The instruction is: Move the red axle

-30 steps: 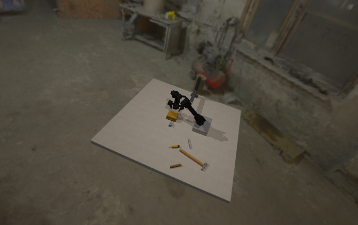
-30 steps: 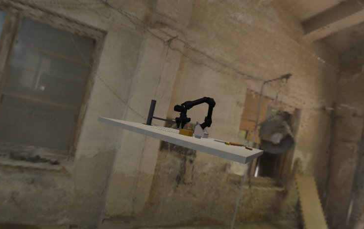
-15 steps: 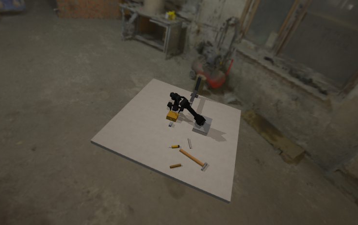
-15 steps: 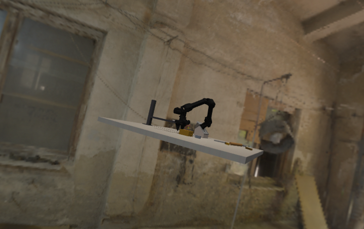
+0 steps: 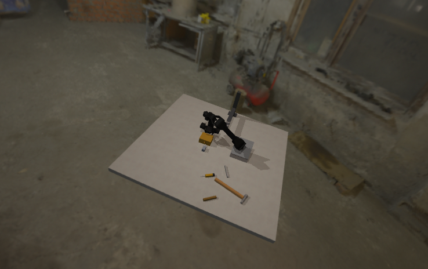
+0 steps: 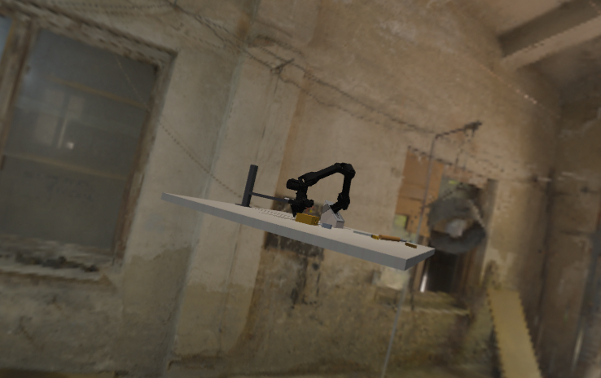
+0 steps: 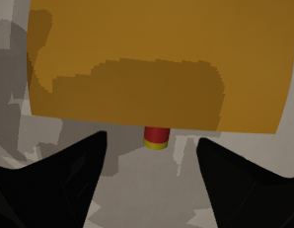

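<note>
Right now the red axle is seated in the orange block, only a short stub with a yellow end poking out of one side. That stub lies between the two fingertips of the hand, with a gap on either side in the wrist view. The hand is released, its fingers parted partway and gripping nothing. It is at the side of the block where the stub sticks out, pointing down toward the table.

The block sits on the table, and a small blue-grey piece is just beside it, on the side away from the hand. The black arm bends over from a grey box. Behind the hand, near the table's edge, stands a dark post with a thin bar reaching toward the arm.

Well apart from the block, on the other side of the table, lie a pale strip, a yellow-handled screwdriver, a hammer with a wooden handle and a short brown stick.
</note>
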Controlling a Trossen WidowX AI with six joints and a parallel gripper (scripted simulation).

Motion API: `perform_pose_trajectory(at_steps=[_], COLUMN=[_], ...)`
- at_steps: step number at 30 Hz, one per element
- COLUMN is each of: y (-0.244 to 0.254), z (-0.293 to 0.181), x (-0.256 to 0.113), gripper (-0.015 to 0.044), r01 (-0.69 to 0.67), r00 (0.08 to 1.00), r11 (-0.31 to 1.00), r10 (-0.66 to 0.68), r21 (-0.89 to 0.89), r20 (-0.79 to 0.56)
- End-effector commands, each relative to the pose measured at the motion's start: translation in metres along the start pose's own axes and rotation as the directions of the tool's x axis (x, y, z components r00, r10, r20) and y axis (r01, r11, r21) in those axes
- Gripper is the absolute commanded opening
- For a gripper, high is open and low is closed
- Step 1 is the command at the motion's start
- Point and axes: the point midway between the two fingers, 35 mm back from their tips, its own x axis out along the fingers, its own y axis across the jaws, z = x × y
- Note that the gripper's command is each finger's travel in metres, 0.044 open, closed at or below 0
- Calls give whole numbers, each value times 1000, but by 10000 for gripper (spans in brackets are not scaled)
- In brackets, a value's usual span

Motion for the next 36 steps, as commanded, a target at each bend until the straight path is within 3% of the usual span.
perform_pose_trajectory(at_steps=[1, 7, 10, 36], y=[0, 0, 0, -3], z=[0, 0, 0, -30], x=[0, 0, 0, -2], gripper=[178, 20, 0, 0], r01=[0, 0, 0, 3], r00=[1000, 1000, 1000, 1000], r11=[1000, 1000, 1000, 1000], r10=[0, 0, 0, -3], r21=[-1, -1, -1, 1], r20=[-1, -1, -1, -4])
